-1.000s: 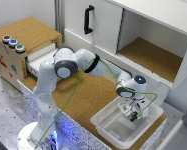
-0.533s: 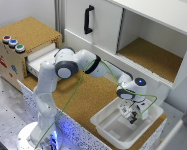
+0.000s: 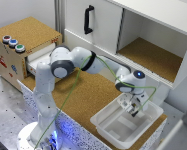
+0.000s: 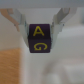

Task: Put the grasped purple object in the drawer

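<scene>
Gripper (image 4: 41, 31) clamped on purple object (image 4: 40, 38), fingers (image 4: 20, 24) pressing two opposite faces. Object cube-like, no clear long axis; yellow letters A and G on visible faces, A upright, G on its side in wrist view. Held over white tray (image 3: 109, 121), well apart from open drawer (image 3: 39, 58) in wood box (image 3: 15, 56).

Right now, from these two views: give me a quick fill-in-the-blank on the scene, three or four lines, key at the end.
1. The end effector hangs over the white ____.
2. The purple block held between the fingers shows the yellow letters A and ____.
3. The drawer in the small wooden box stands ____.
4. On top of that box sit ____ coloured buttons.

Missing words: tray; G; open; three
</scene>
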`<state>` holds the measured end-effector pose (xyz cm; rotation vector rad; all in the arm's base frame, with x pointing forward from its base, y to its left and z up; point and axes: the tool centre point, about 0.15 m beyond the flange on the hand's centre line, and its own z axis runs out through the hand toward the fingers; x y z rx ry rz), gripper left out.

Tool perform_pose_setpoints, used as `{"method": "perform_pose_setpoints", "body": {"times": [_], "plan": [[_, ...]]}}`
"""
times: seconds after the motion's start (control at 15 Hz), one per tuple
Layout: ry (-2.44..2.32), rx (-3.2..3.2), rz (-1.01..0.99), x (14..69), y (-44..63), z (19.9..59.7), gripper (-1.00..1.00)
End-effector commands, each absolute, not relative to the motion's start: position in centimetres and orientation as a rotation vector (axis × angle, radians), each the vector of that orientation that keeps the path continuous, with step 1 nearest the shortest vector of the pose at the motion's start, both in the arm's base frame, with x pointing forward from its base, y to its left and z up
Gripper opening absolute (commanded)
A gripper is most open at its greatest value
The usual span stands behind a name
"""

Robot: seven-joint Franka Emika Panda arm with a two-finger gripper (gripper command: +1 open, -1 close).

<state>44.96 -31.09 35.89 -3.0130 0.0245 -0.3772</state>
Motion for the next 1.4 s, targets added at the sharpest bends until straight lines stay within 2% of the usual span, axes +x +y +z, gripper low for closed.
{"method": "perform_pose_setpoints", "body": {"times": [0.0,0.27,0.6,0.8,1.07,1.33], "plan": [[-0.395,-2.915,-0.574,42.5,-16.9,46.5,-1.0],[-0.739,-2.761,-0.488,42.1,-7.1,47.8,-1.0],[-1.122,-2.608,-0.337,41.9,4.3,46.9,-1.0],[-1.246,-2.516,-0.199,42.2,10.4,45.8,-1.0],[-1.424,-2.442,-0.164,41.8,18.5,44.5,-1.0],[-1.678,-2.408,-0.103,39.6,24.6,41.2,-1.0]]}}
